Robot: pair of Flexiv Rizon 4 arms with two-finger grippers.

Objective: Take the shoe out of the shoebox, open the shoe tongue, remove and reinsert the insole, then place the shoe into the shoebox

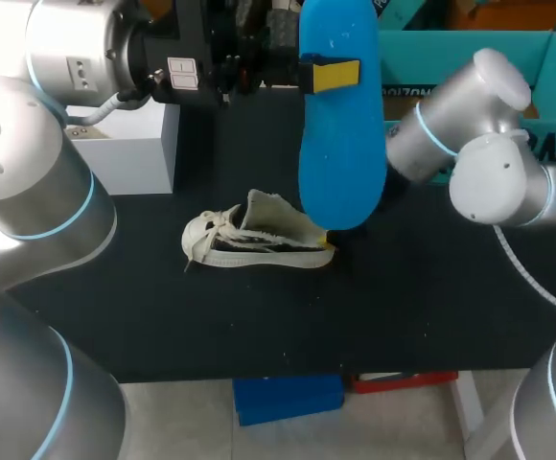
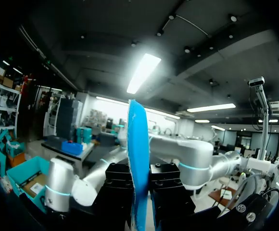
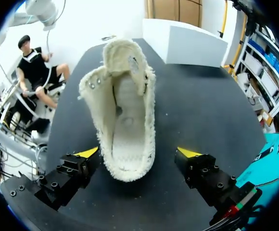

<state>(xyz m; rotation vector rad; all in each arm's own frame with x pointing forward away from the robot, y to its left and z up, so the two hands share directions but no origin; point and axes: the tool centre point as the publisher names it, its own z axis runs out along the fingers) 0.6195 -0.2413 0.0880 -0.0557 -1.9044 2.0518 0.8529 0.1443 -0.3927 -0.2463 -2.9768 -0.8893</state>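
Observation:
A cream low-top shoe (image 1: 259, 240) stands upright on the black table (image 1: 163, 316), tongue pulled open. Its blue insole (image 1: 340, 125) hangs high above the table, sole face toward the head camera, with my left gripper (image 1: 328, 75) shut on its upper part. In the left wrist view the insole (image 2: 138, 159) stands edge-on between the black fingers (image 2: 118, 192). My right gripper (image 3: 138, 153) is open at table level, straddling the heel end of the shoe (image 3: 122, 115) without touching it. In the head view the insole hides most of it; one yellow fingertip (image 1: 330, 246) shows by the heel.
A white box (image 1: 134, 144) stands at the table's back left. The teal shoebox (image 1: 470, 67) sits open at the back right, behind my right arm (image 1: 489, 144). Blue and red items (image 1: 288, 395) lie below the table's front edge.

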